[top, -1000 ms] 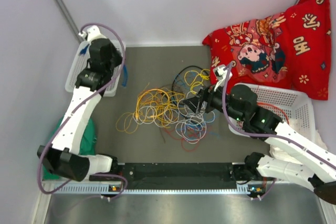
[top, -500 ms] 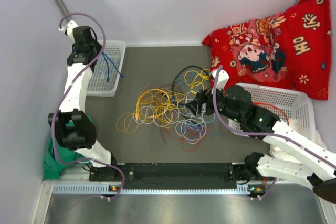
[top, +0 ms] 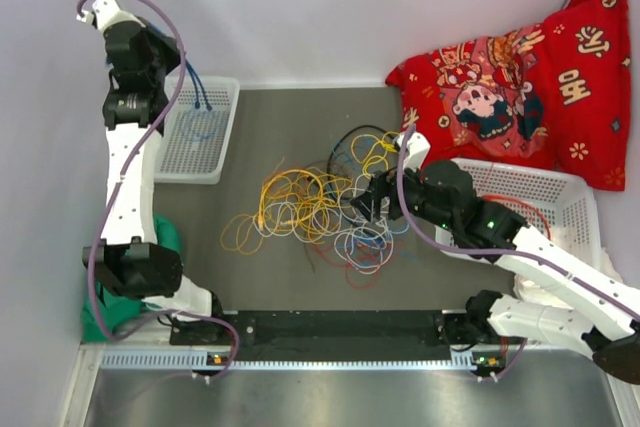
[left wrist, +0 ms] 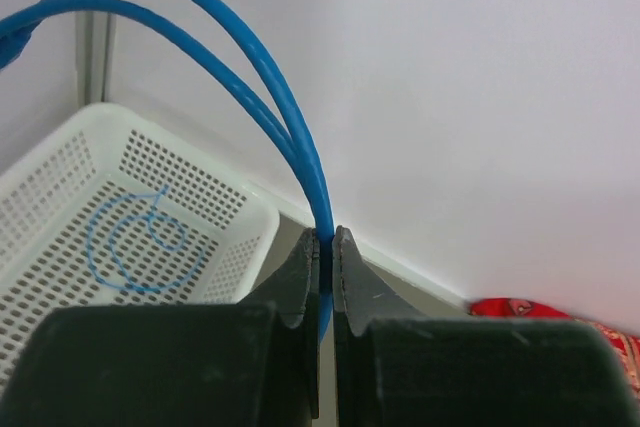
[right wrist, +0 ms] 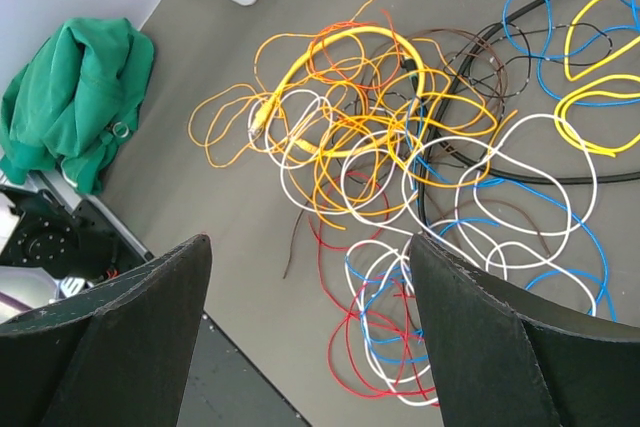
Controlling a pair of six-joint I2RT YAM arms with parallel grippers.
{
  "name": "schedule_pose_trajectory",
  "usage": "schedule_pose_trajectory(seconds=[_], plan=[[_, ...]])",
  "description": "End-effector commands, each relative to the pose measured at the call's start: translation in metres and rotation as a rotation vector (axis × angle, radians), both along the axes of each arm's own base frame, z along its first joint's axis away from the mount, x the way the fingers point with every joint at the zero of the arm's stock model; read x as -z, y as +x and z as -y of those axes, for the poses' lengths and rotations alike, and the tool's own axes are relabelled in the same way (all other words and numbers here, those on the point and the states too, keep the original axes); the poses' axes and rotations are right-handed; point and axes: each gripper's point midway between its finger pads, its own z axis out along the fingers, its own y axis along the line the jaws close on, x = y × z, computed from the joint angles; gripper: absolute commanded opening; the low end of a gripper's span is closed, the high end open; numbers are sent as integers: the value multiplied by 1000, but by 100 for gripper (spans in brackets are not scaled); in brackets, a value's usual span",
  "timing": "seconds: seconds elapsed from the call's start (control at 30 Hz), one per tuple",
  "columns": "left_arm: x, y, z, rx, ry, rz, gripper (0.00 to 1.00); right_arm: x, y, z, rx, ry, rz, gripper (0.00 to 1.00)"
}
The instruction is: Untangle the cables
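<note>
The cables (top: 320, 212) lie tangled mid-table: yellow, orange, white, red, blue and black loops, also seen in the right wrist view (right wrist: 400, 147). My left gripper (top: 172, 55) is raised high over the left white basket (top: 195, 152). It is shut on a blue cable (left wrist: 290, 137) at the fingertips (left wrist: 325, 239). The blue cable hangs down (top: 198, 95) and a thinner one lies coiled in the basket (left wrist: 130, 247). My right gripper (top: 368, 202) hovers high above the right side of the tangle, open and empty (right wrist: 310, 239).
A red patterned cloth (top: 520, 77) lies at the back right, with a second white basket (top: 560, 197) in front of it. A green cloth (top: 165, 247) lies at the left, also in the right wrist view (right wrist: 70, 97). A black rail (top: 340, 327) runs along the near edge.
My left arm has risen and swung back to the left, lifting the blue cable above the left basket. My right gripper has shifted slightly over the tangle.
</note>
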Motion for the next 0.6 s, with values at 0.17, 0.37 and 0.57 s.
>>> schedule_pose_trajectory(seconds=[0.17, 0.37, 0.57], plan=[[61, 10, -26, -199, 259, -144, 0, -30, 2, 9, 26, 37, 62, 79], [120, 31, -25, -258, 354, -269, 0, -21, 4, 7, 29, 15, 43, 79], [182, 38, -37, -310, 410, -411, 0, -14, 8, 5, 33, -1, 31, 79]])
